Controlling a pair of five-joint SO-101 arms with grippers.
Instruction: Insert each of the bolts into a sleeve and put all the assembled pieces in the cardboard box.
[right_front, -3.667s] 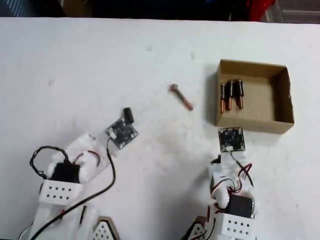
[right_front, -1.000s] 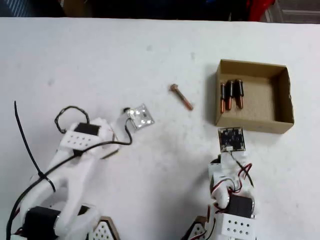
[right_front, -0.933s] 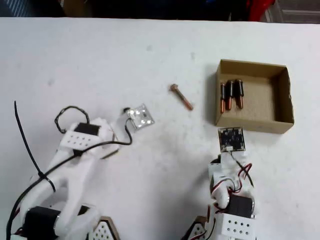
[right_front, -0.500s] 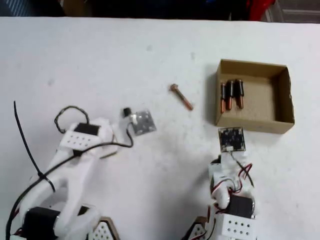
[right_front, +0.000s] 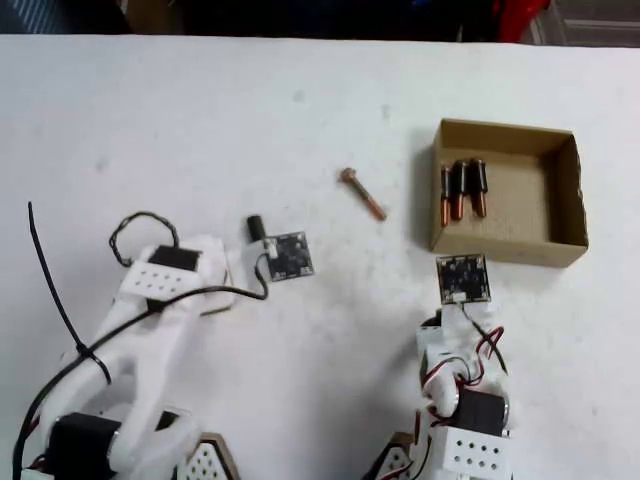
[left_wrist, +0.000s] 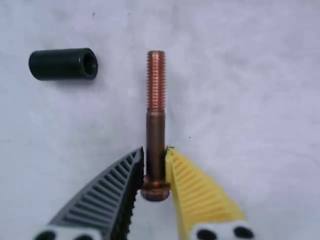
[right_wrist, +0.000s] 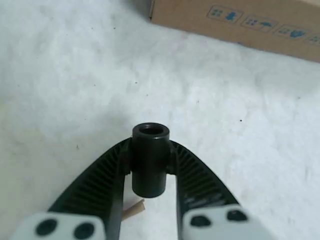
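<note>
My left gripper (left_wrist: 154, 152) is shut on a copper bolt (left_wrist: 155, 115), clamped just above its head, with the threaded end pointing away from me. A black sleeve (left_wrist: 62, 63) lies on its side close to the bolt's tip, apart from it. In the high view this sleeve (right_front: 256, 228) sits just beyond the left arm's wrist (right_front: 290, 257). My right gripper (right_wrist: 150, 146) is shut on another black sleeve (right_wrist: 149, 160), held upright with its bore facing up, near the cardboard box (right_wrist: 240, 20). A loose copper bolt (right_front: 362, 193) lies mid-table. The box (right_front: 560, 180) holds three assembled pieces (right_front: 461, 189).
The right arm's wrist (right_front: 462, 277) sits just in front of the box's near wall. The left arm's black cable (right_front: 140, 225) loops over its body at the lower left. The far edge of the white table (right_front: 200, 110) is open.
The left arm swung from the lower left toward the lying sleeve. In the last second its wrist turned and uncovered that sleeve. The right arm, loose bolt and box stayed put.
</note>
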